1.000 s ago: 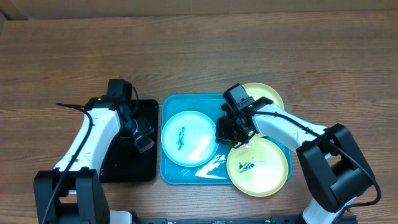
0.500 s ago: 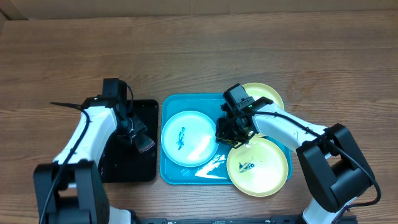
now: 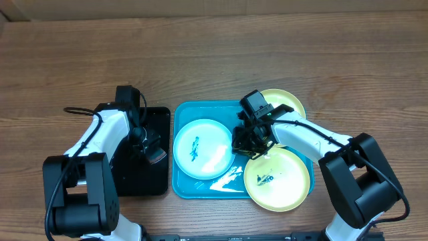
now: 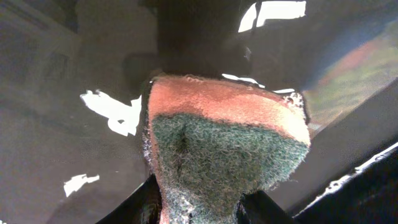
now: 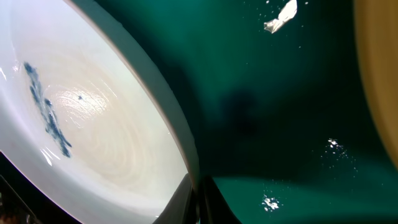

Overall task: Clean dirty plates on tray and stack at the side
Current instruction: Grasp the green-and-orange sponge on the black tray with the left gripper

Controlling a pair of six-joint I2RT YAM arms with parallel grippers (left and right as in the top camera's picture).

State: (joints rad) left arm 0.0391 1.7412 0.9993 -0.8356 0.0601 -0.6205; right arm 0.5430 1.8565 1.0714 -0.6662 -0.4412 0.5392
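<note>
A white plate [image 3: 202, 147] with a dark smear lies on the cyan tray [image 3: 184, 187]. My right gripper [image 3: 239, 146] is shut on its right rim. The right wrist view shows that plate [image 5: 93, 124] with its edge pinched in the gripper [image 5: 198, 196] above the wet tray [image 5: 280, 124]. One yellow-green plate [image 3: 277, 177], smeared at centre, overlaps the tray's front right corner. Another yellow-green plate [image 3: 286, 102] sits behind the right arm. My left gripper [image 3: 155, 155] is low over the black tray [image 3: 137, 181], shut on a green-and-orange sponge [image 4: 224, 143] squeezed narrow between its fingers [image 4: 146, 205].
The black tray [image 4: 62, 124] sits just left of the cyan tray, both near the table's front edge. Bare wooden table [image 3: 214, 53] stretches behind and to both sides.
The left gripper's jaws have closed in on the sponge and the left arm has shifted slightly over the black tray. The right arm and the plates have not moved.
</note>
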